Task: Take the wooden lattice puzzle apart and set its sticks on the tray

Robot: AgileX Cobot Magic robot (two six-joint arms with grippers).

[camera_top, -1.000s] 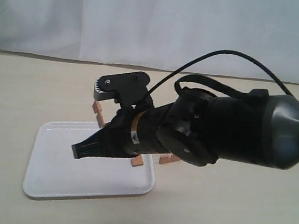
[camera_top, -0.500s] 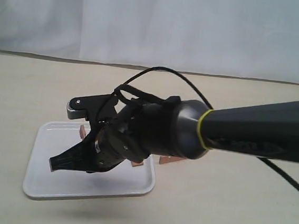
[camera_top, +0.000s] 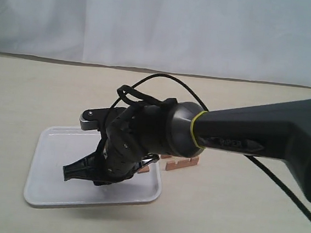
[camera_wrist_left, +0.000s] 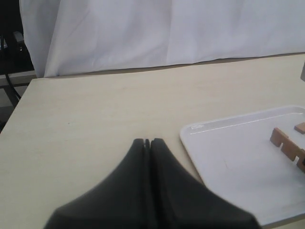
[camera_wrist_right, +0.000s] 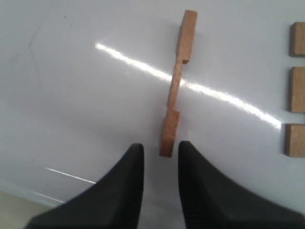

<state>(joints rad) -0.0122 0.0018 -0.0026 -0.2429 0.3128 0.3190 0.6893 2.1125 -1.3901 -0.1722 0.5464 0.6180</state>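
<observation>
White curtain (camera_top: 164, 24) at the back and a pale beige bench (camera_top: 244, 224) in front, that's about the whole room.

The big change: a second ago the right end effector (camera_wrist_right: 159, 144) was pinched shut and riding higher, near the right side of the flat white rectangular plastic tray (camera_top: 49, 189). Now it's low over the middle of the tray with its jaws parted to a narrowish gap. A short reddish-brown notched wooden stick (camera_wrist_right: 177, 81) sits on the white surface with its near end just between the fingertips, and there's daylight on both sides. Looks to me like a fresh drop-off, so that's one more stick delivered. It seems to be up on its thin edge, so it might tip over.

A second notched stick (camera_wrist_right: 296, 90) lies flat on the tray, well apart from the first. I can't see any hash-shaped grid anymore. A loose reddish-brown wooden piece (camera_top: 182, 163) is on the bench just off the tray's right rim, so I'd say there's still work left.

Room-wise, the left half of the tray is bare and its rim is low, so backing straight off should be easy. The left end effector (camera_wrist_left: 147, 142) is closed tight, hanging over bare bench off the tray's corner and out of the way.
</observation>
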